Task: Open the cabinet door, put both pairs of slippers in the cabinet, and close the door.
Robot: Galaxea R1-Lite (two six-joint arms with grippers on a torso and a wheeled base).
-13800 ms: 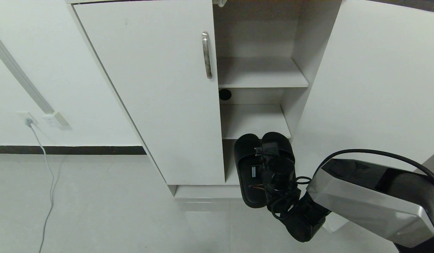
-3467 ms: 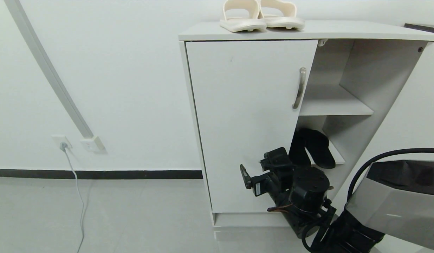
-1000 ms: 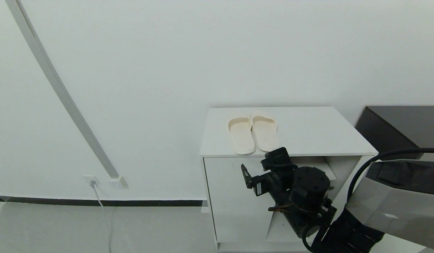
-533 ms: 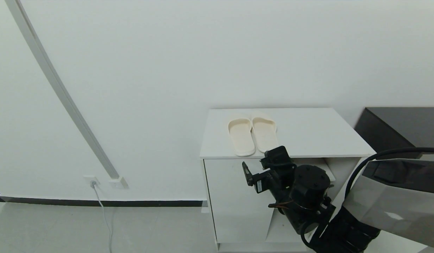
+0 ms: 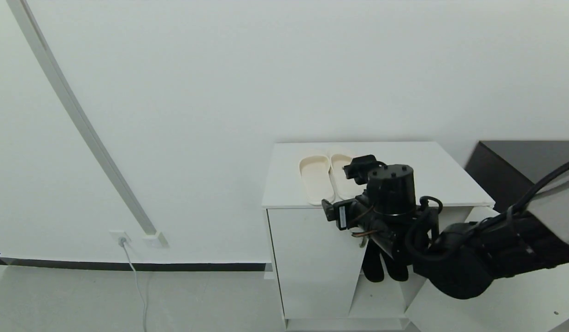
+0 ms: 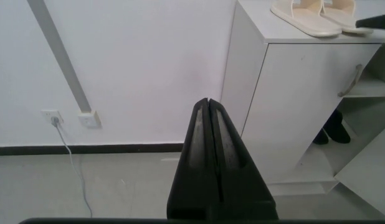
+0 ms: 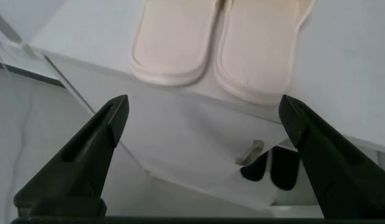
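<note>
A pair of cream slippers (image 5: 323, 177) (image 6: 314, 12) (image 7: 220, 37) lies side by side on the white cabinet's top (image 5: 422, 177). My right gripper (image 5: 344, 203) (image 7: 205, 106) hovers over their heels at the top's front edge, open wide and holding nothing. A pair of black slippers (image 5: 385, 272) (image 6: 336, 127) (image 7: 276, 168) stands on a shelf inside. The cabinet's left door (image 5: 312, 263) is closed and its right door (image 5: 473, 304) stands open. My left gripper (image 6: 209, 104) is shut and holds nothing, low and well left of the cabinet.
A slanted wall conduit (image 5: 77, 120) runs down to a socket with a cable (image 5: 120, 240) left of the cabinet. A dark piece of furniture (image 5: 524, 161) stands at the right. Open floor lies left of the cabinet.
My right arm has risen and turned, bringing the open gripper from in front of the closed door up to the cream slippers' heels. The black slippers now show below it.
</note>
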